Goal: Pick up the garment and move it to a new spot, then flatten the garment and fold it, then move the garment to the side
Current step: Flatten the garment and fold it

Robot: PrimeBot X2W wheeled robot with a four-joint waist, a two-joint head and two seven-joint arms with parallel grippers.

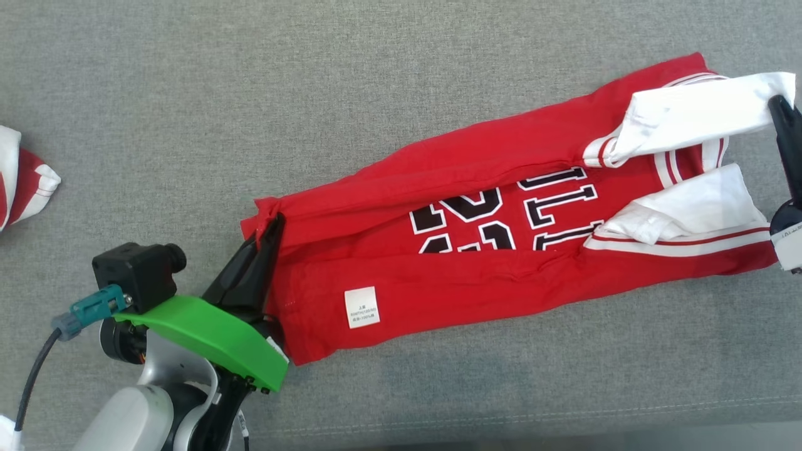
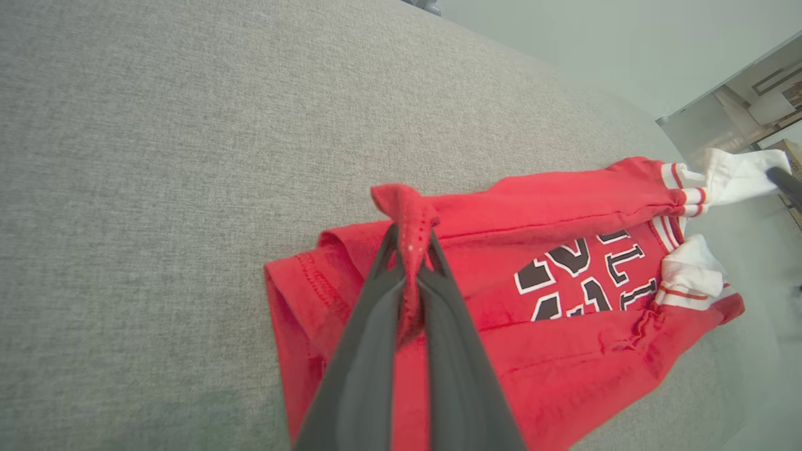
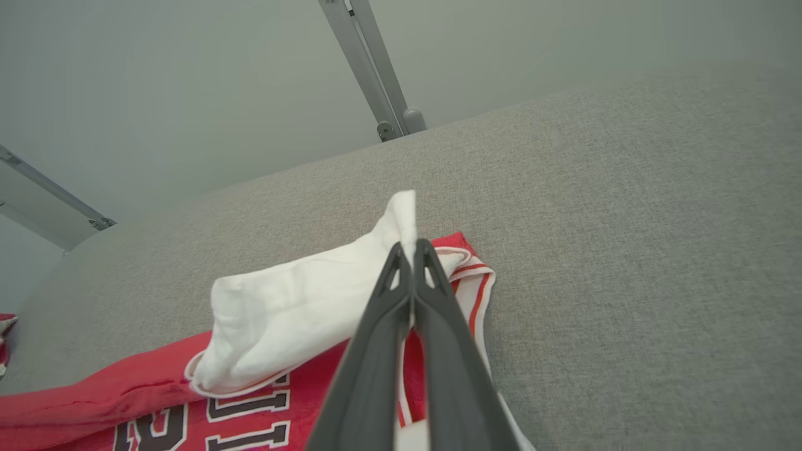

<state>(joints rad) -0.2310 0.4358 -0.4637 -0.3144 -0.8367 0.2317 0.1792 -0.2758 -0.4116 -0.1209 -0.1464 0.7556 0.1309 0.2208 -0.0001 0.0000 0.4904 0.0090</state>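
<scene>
We see the red shirt (image 1: pixel 476 282) lying stretched out on the grey counter (image 1: pixel 376 94), its long sides folded inward; our left pincer (image 1: pixel 273 224) is clamped on its hem corner; our right pincer (image 1: pixel 779 103) is clamped on the end of a white sleeve (image 1: pixel 689 116).

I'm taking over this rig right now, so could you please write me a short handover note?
Left gripper: shut on the garment's red hem corner.
Right gripper: shut on the white sleeve's tip.
Garment lies lengthwise on the grey surface, both long sides folded in over the print.
Done: placed, flattened, sides folded.
Left: lay the sleeve in, finish folding, move it aside.
</scene>
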